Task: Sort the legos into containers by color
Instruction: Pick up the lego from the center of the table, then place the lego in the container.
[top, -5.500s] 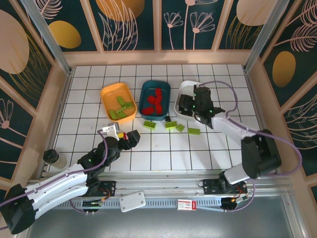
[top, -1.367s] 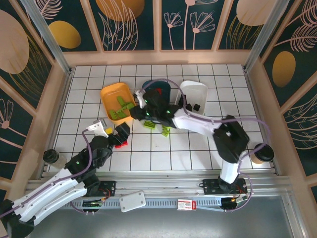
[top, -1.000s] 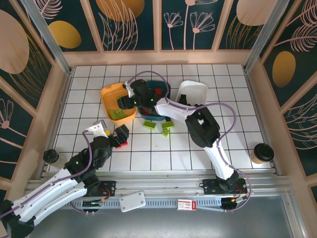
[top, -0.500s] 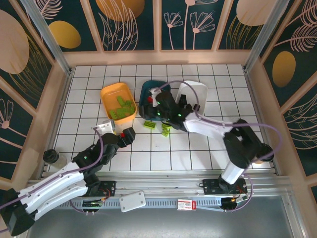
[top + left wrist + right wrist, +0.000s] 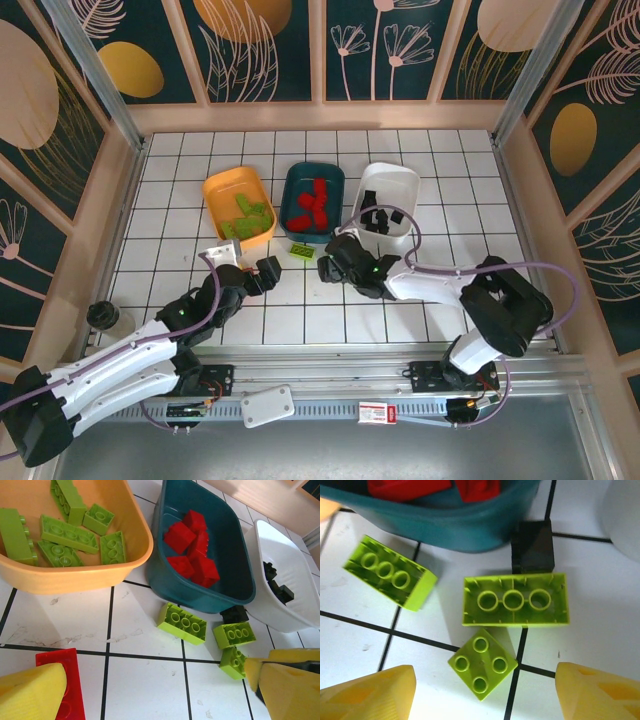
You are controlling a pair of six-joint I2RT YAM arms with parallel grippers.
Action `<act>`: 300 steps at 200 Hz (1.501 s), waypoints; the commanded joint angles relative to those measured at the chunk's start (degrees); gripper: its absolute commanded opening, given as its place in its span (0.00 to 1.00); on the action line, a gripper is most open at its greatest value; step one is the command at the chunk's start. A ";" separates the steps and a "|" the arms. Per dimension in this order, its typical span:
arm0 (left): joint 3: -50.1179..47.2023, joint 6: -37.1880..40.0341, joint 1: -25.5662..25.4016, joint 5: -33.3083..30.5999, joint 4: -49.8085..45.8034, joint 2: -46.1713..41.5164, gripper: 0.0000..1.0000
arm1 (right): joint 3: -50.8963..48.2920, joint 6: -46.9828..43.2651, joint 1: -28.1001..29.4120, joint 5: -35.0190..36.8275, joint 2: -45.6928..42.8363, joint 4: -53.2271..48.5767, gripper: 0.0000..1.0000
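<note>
White gridded tabletop, glossy studded lime bricks, left claw and right claw both wide apart

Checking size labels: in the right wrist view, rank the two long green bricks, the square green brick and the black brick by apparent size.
1. The middle long green brick and the left long green brick look alike.
2. The square green brick.
3. The black brick, slightly smaller.

Gridded table with orange-yellow tray, teal tray, white tray, three lime bricks, black brick, red brick
</note>
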 commanded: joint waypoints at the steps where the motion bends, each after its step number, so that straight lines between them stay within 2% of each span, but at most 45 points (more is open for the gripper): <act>1: -0.49 -0.59 0.16 -0.18 1.49 0.17 0.99 | 1.37 3.71 0.95 5.98 3.04 1.50 0.75; 34: -0.73 -1.16 0.19 -0.51 1.32 -0.18 0.98 | 4.39 4.33 1.13 9.51 9.10 0.54 0.75; 58: -0.95 -1.30 0.25 -0.62 0.87 -0.57 0.99 | 4.54 4.34 1.16 9.20 11.35 1.37 0.72; 84: -1.26 -1.44 0.17 -1.04 0.67 -0.83 0.99 | 4.07 3.38 1.20 8.00 12.00 3.70 0.64; 102: -1.25 -1.54 0.16 -1.31 0.52 -1.10 0.98 | 3.52 2.37 1.24 7.51 11.58 4.98 0.55; 126: -1.46 -1.37 0.15 -1.41 0.35 -1.38 0.99 | 1.48 1.01 1.22 6.81 9.39 7.09 0.39; 143: -1.73 -1.26 0.21 -1.46 0.26 -1.64 0.98 | -0.61 0.51 1.27 5.57 6.54 9.00 0.32; 171: -1.83 -1.18 0.15 -2.23 -0.55 -2.58 0.99 | -5.35 -0.71 1.95 1.55 -1.16 13.56 0.28; 200: -1.87 -1.16 0.16 -4.56 -2.38 -4.24 0.98 | -6.01 -4.05 1.93 -6.56 -7.72 17.01 0.28; 223: -2.26 -1.93 0.15 -6.62 -4.22 -6.37 0.98 | -0.21 -7.55 1.95 -13.90 -5.91 18.09 0.29; 239: -2.38 -4.35 0.18 -9.84 -7.08 -8.30 0.98 | 5.36 -8.28 1.67 -16.23 -1.92 19.17 0.29; 300: -3.77 -5.02 0.26 -9.11 -8.50 -12.47 0.99 | 34.46 -9.90 -2.69 -26.53 22.78 15.76 0.28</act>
